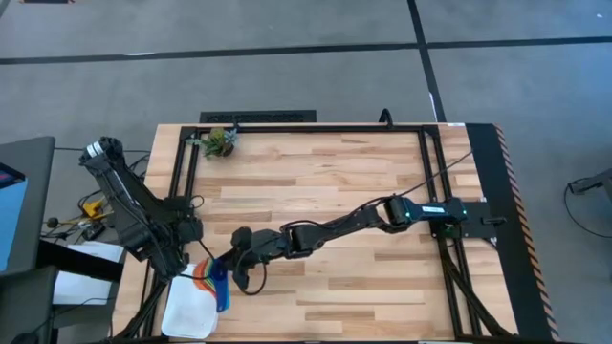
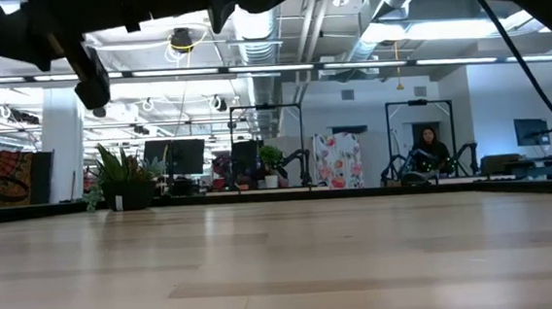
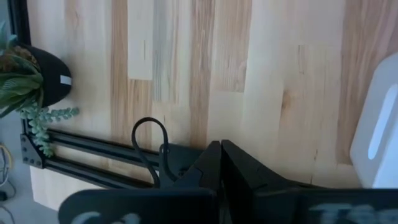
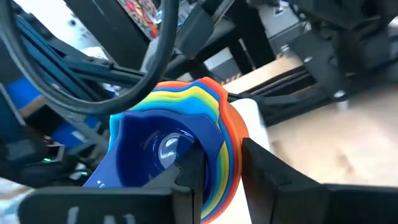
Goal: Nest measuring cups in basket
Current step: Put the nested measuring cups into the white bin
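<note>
The measuring cups (image 4: 186, 118) are nested in one stack, dark blue innermost, then lighter blue, green, yellow and orange rims. In the high view the stack (image 1: 211, 278) sits over the far right corner of the white basket (image 1: 186, 311), at the table's near left corner. My right gripper (image 1: 239, 270) reaches across the table to it and is shut on the stack's wall (image 4: 224, 165). My left gripper (image 3: 221, 152) is shut and holds nothing, just beyond the basket's far side (image 3: 379, 124). The low view shows neither cups nor basket. My right gripper has one finger (image 4: 189, 171) inside the dark blue innermost cup and the other finger (image 4: 267, 168) outside the orange outer rim (image 4: 235, 146), pinching the nested walls between them. It comes slanting from the table's right. The stack sits tilted; whether it rests on the basket I cannot tell.
A small potted plant (image 1: 222, 141) stands at the far left corner of the table. Black frame rails (image 1: 182, 182) run along the table's left and right sides. The broad wooden middle (image 1: 335, 182) is free. Cables and gear lie off the left edge.
</note>
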`<state>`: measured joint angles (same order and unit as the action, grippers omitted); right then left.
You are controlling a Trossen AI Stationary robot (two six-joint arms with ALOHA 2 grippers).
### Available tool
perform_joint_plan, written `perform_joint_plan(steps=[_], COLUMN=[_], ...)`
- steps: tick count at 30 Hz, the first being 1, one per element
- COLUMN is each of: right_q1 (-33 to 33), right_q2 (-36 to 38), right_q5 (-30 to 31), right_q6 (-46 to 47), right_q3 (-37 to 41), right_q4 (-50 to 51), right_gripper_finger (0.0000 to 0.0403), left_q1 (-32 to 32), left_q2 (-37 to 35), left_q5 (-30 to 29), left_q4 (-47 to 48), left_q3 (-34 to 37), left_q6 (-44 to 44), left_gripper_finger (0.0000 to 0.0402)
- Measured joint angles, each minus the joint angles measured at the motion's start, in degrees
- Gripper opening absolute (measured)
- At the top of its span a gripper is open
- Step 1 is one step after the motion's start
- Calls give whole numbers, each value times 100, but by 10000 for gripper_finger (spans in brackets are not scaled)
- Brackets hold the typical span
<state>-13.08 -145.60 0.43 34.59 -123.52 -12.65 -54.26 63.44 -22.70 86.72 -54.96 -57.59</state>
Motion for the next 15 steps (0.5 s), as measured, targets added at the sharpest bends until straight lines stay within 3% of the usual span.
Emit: perform_joint_plan(steps=[8, 15], right_q1=[-6, -81], right_q2=[-2, -2], right_q5=[700, 526], right_q6=[-744, -965], right_q3=[4, 4], right_q4=[-27, -34], right_gripper_finger=[102, 102], left_q1=[0, 0], left_q2=[0, 0], left_q5=[-5, -56], left_q4=[-1, -39], left_q3=[0, 0], left_q6=[-64, -95], left_gripper_finger=[0, 0])
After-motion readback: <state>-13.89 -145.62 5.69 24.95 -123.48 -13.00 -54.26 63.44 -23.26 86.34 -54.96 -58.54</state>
